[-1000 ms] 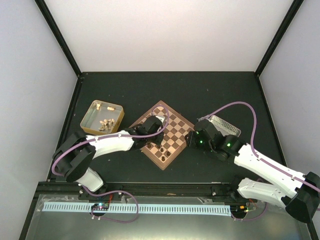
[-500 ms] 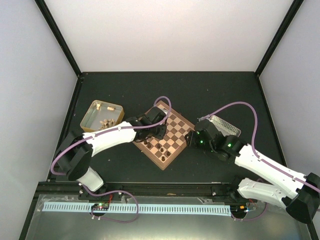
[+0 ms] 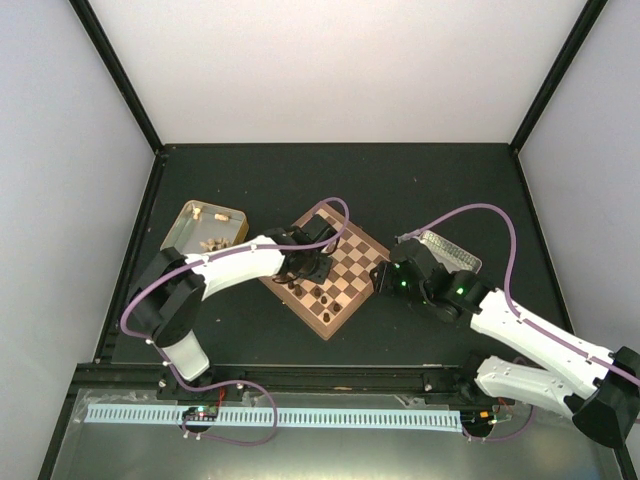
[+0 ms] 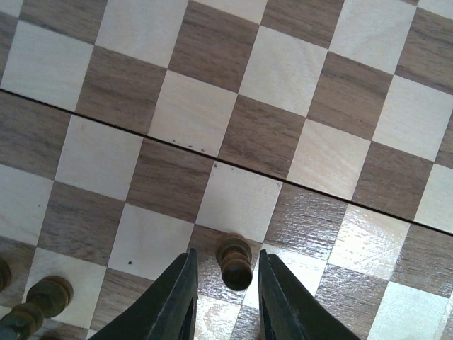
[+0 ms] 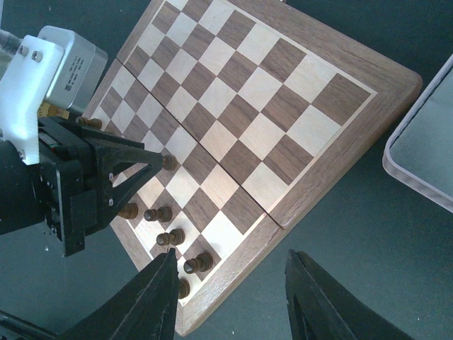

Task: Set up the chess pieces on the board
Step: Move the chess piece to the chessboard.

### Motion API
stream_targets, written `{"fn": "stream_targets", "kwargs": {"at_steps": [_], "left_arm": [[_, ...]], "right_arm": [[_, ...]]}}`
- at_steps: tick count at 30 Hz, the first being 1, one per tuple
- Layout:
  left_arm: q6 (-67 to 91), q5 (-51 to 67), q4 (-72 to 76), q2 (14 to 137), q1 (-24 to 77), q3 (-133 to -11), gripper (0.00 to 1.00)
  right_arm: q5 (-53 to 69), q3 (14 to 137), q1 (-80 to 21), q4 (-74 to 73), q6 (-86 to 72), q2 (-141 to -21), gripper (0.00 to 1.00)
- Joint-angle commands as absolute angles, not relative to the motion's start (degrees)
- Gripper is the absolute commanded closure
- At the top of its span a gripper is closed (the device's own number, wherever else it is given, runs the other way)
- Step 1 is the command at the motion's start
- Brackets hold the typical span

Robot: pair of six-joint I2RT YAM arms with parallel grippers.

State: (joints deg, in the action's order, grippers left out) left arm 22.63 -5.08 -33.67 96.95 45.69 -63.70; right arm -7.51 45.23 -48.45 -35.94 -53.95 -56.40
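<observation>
- The board (image 3: pixel 352 262) is seen at the middle of the dark tabletop (image 3: pixel 430 180), turned so that one corner points at the tabletop's near edge.
- The left gripper (image 4: pixel 226 253) is lowered over the squares by the board's near-left edge. Its jaws are parted only narrowly.
- A dark pawn (image 4: pixel 234 263) is straddled by those jaws and stands upright on the board. A sliver of board is seen on each side of it, so no clamping is shown.
- More dark pieces (image 5: pixel 159 213) are stood upright in the squares along that same near-left edge.
- The right gripper (image 5: pixel 232 256) is hung over bare tabletop just beside the board's near-right edge. Its jaws are partly open and nothing is seen between them.
- A gold tray (image 3: pixel 186 222) is placed near the tabletop's left edge, with pale pieces (image 3: pixel 211 244) lying in it.
- A pale-rimmed tray (image 5: pixel 417 185) is set just off the board's right corner and is partly hidden by the right arm in the top view.
</observation>
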Motion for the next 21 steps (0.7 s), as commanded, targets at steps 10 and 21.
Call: {"fn": "stream_targets", "kwargs": {"at_steps": [10,21], "left_arm": [[21.8,-4.8,-36.8,99.2,45.3,-67.7,0.93],[26.3,-11.4,-41.0,95.3,43.7,-66.3,0.94]], "right_arm": [[-9.6,45.1,-48.1,-35.7,-53.7,-54.9,0.57],[-11.2,44.3,-48.2,-34.7,-50.6,-54.5,0.57]]}}
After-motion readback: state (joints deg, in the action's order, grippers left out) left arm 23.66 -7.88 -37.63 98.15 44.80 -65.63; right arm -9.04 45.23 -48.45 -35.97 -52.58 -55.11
